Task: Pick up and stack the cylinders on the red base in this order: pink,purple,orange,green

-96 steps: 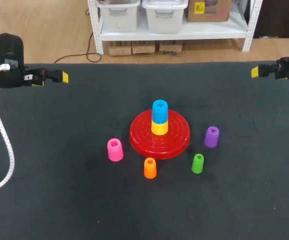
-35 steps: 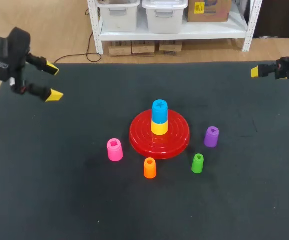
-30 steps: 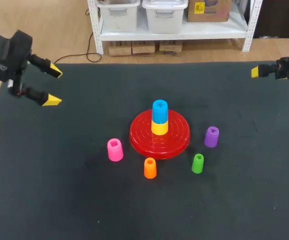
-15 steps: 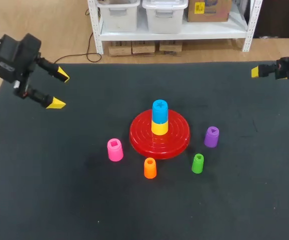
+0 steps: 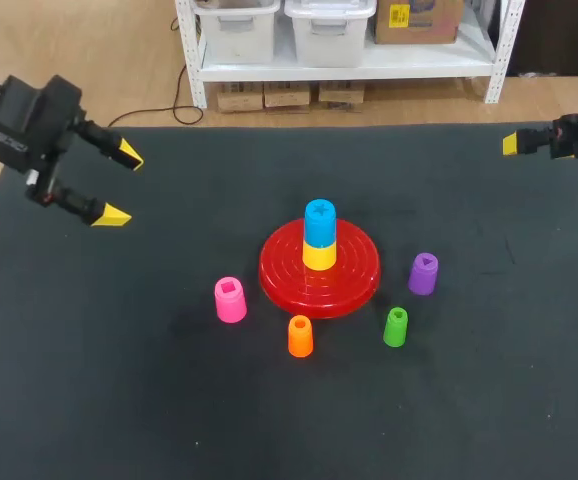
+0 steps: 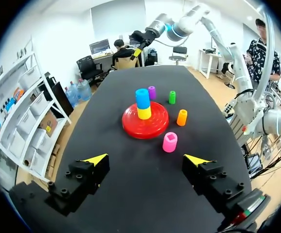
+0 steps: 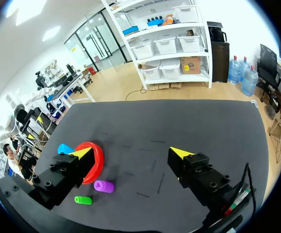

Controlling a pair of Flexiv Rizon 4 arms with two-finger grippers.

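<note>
The first step, picking up the pink cylinder, has not been done yet. It stands alone on the dark counter, just beside the red base on its left side. The orange cylinder and the green cylinder stand near the front of the base, and the purple cylinder stands on its right. A yellow cylinder with a blue cylinder on top is already in the middle of the base. The left pincer is wide open and holds nothing. It hangs over the far left part of the counter, well apart from the pink one. The right pincer is wide open and empty too, far off at the right edge. I think the left pincer should go next. It needs to move over the pink cylinder, come down with one finger on each side, and squeeze shut.
</note>
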